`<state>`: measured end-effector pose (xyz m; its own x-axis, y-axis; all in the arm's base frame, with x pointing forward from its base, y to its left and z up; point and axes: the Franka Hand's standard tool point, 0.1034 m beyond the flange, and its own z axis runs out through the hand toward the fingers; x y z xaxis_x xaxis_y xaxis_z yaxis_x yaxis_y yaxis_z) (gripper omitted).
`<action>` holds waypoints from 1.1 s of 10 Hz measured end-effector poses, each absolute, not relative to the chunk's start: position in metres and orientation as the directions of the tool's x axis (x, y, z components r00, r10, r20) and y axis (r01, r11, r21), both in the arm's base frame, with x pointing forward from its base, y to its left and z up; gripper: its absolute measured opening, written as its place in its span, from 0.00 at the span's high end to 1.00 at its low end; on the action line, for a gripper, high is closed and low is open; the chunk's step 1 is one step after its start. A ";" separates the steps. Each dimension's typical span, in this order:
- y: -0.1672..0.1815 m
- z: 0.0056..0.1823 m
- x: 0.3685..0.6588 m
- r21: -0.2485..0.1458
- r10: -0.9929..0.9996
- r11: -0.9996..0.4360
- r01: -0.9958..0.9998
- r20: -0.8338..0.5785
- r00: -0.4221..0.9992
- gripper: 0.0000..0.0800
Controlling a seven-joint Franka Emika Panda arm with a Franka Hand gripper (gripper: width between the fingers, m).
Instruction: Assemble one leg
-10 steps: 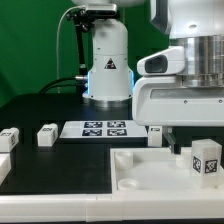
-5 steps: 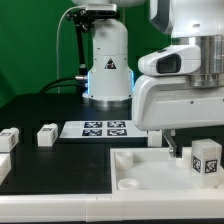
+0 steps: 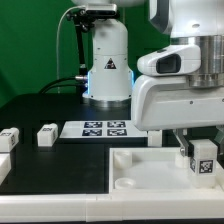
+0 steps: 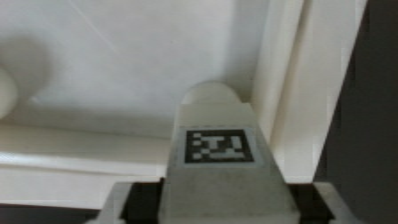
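Note:
A leg (image 3: 203,157), a small white block with a square tag on its face, stands between my gripper's (image 3: 201,148) fingers over the right end of the large white tray-like piece (image 3: 140,172). In the wrist view the same leg (image 4: 222,140) runs out from my gripper (image 4: 222,207), with its far end close to a recessed corner of the tray-like piece (image 4: 107,60). The fingers (image 4: 139,205) press on both of its sides. I cannot tell whether the leg rests on the piece or hangs just above it.
Two more legs lie on the black table at the exterior view's left (image 3: 46,134) (image 3: 9,138) (image 3: 2,166). Another leg (image 3: 155,135) stands behind the tray-like piece. The marker board (image 3: 100,129) lies in front of the robot base (image 3: 107,70).
The leg still stands upright in about the same place. The gripper's fingers now show around it.

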<state>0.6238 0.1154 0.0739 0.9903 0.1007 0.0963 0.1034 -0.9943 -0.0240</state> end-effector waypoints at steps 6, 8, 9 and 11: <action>0.111 0.073 0.622 -0.059 -0.455 -0.891 -0.451 0.079 0.887 0.64; 0.103 0.073 0.621 -0.055 -0.584 -0.812 -0.581 0.081 0.808 0.63; 0.098 0.073 0.621 -0.049 -0.632 -0.775 -0.630 0.085 0.770 0.63; 0.088 0.074 0.619 -0.038 -0.708 -0.705 -0.708 0.091 0.700 0.62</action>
